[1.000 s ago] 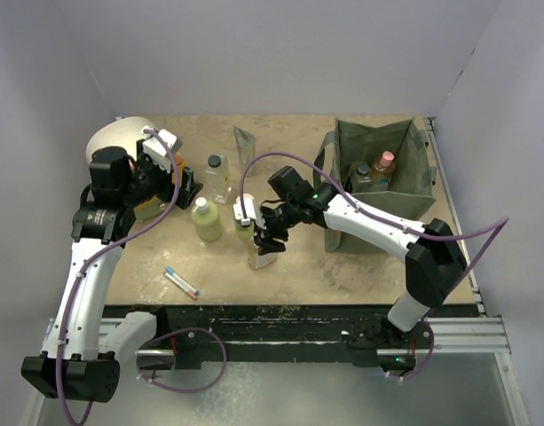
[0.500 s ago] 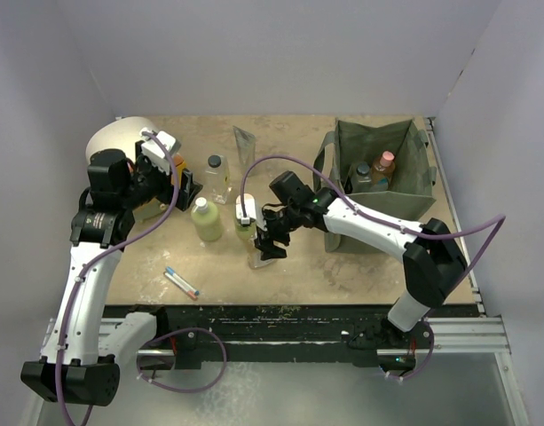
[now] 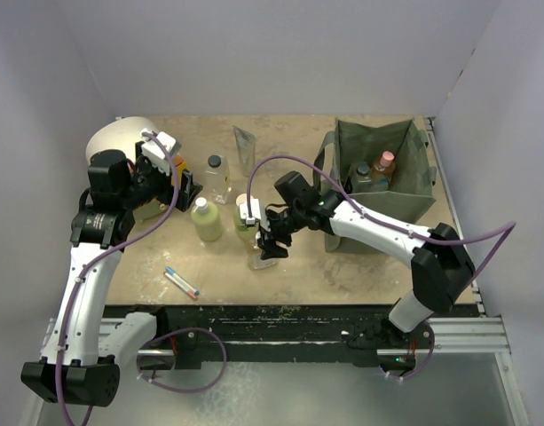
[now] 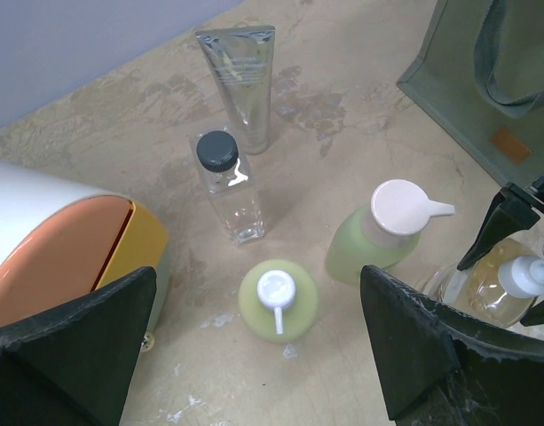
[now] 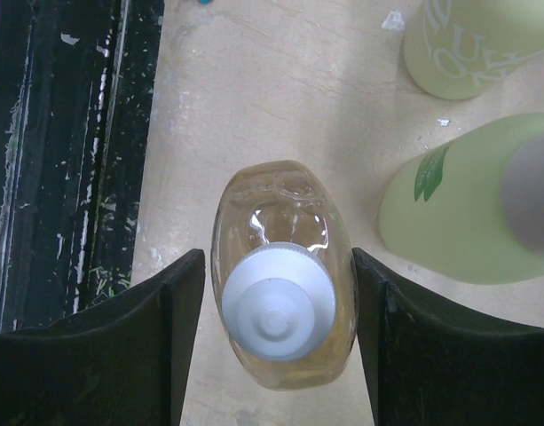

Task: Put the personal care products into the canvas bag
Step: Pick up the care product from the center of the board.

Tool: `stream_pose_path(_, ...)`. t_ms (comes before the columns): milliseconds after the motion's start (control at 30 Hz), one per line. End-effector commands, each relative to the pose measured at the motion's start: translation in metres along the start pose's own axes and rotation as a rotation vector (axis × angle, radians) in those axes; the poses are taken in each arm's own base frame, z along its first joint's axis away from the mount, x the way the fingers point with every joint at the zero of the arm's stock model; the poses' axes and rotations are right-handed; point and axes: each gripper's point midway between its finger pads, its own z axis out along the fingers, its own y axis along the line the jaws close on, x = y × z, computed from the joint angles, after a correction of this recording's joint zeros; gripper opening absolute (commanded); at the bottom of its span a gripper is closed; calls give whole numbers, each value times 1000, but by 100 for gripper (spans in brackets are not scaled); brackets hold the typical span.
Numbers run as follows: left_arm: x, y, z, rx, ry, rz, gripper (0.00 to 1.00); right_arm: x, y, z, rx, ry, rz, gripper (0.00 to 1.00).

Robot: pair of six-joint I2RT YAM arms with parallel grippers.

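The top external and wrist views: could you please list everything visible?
canvas bag: one, olive green, far right.
pink-capped bottle: one, brown, inside the bag.
dark-capped bottle: one, body hidden, inside the bag.
silver tube: one, silver-grey, far centre.
clear bottle: one, black cap, before the tube.
round bottle: one, pale green, centre-left.
pump bottle: one, pale green, centre.
light-capped bottle: one, clear yellowish, near centre.
pen-like sticks: two, white, near left.
domed box: one, white and orange, far left.
left gripper: open, by the domed box.
right gripper: straddles the light-capped bottle; grip unclear.
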Motion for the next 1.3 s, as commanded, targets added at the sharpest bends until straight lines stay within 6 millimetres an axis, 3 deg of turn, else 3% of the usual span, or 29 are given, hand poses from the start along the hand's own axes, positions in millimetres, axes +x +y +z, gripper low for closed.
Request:
stream_pose_path(0, -14, -2, -4, 4, -59, 12, 99, -21, 1, -8, 3, -71, -36, 66)
stream_pose_path(333, -14, -4, -5, 14, -61, 12, 99, -15, -3, -4, 16, -62, -24, 56)
stream_pose_path(500, -13, -4, -5, 12, -62, 18, 99, -22, -6, -11, 35, -75, -36, 33)
stream_pose_path(700, -9, 1, -6, -11, -55, 41, 99, -57, -14, -46, 81, -135, -97, 1)
stream_pose_path(967, -6, 10, -5, -57, -52, 64, 99, -95, -16, -95, 130, -193, -120, 0)
stream_pose_path(1267, -13, 20, -3, -94, -45, 31, 99, -150, -18, -168, 308, -250, -149, 0)
